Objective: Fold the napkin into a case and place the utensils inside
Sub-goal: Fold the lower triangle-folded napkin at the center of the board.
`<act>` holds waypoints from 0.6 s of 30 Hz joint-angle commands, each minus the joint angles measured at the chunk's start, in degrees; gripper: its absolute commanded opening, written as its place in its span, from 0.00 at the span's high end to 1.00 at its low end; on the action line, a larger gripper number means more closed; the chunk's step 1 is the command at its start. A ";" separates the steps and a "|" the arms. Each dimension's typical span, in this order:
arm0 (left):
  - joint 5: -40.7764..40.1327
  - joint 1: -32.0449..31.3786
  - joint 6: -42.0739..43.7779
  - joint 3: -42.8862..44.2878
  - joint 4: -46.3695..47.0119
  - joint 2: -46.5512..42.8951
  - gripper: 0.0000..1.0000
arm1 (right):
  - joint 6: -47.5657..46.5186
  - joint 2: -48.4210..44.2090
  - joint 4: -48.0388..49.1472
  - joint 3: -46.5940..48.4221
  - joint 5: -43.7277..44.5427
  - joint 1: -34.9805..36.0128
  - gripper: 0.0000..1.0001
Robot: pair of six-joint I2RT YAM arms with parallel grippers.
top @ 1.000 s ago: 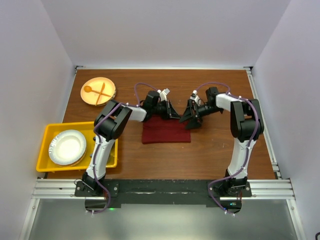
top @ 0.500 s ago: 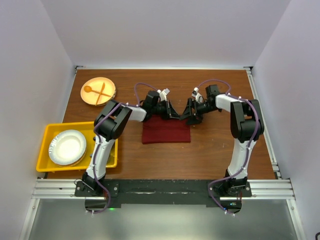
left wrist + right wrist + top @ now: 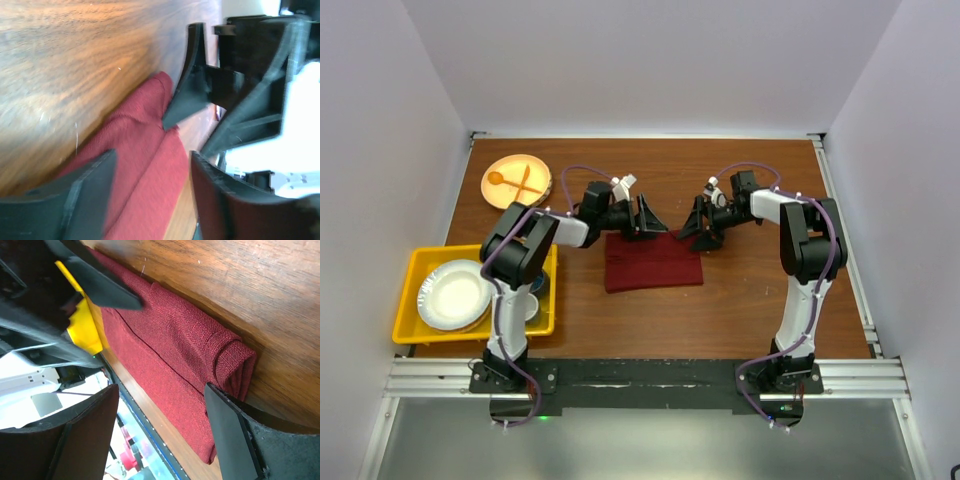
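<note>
The maroon napkin (image 3: 653,262) lies folded in a flat rectangle on the wooden table, with layered folds along its far edge (image 3: 175,352). My left gripper (image 3: 651,217) hovers open just over the far left corner of the napkin (image 3: 145,150), with only cloth showing between its fingers (image 3: 80,195). My right gripper (image 3: 696,226) stands open at the far right corner, and its fingertips (image 3: 235,435) straddle the rolled end without pinching it. The two grippers face each other a short way apart. The utensils are on the tan plate.
A tan plate (image 3: 517,182) with an orange spoon and fork sits at the far left. A yellow tray (image 3: 415,262) holding a white plate (image 3: 454,294) stands at the left edge. Walls close in the table on three sides.
My left gripper has opened, let go of the napkin's far edge and pulled back to the left. The right gripper has drawn back slightly toward the far side.
</note>
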 commanded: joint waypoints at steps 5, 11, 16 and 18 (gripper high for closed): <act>4.79 5.40 -3.91 -7.86 8.51 -2.83 0.08 | -1.56 1.67 0.65 -2.96 13.84 -0.06 0.24; 5.75 8.83 -4.97 -10.07 11.59 1.93 0.05 | -1.48 1.58 0.48 -3.14 14.63 0.03 0.24; 6.20 8.92 5.02 -5.42 4.24 -4.89 0.00 | -0.86 0.62 1.44 -4.19 14.28 -0.06 0.33; 5.23 9.27 14.30 -5.06 -2.07 -10.51 0.00 | -0.16 0.35 2.23 -4.81 14.37 0.03 0.39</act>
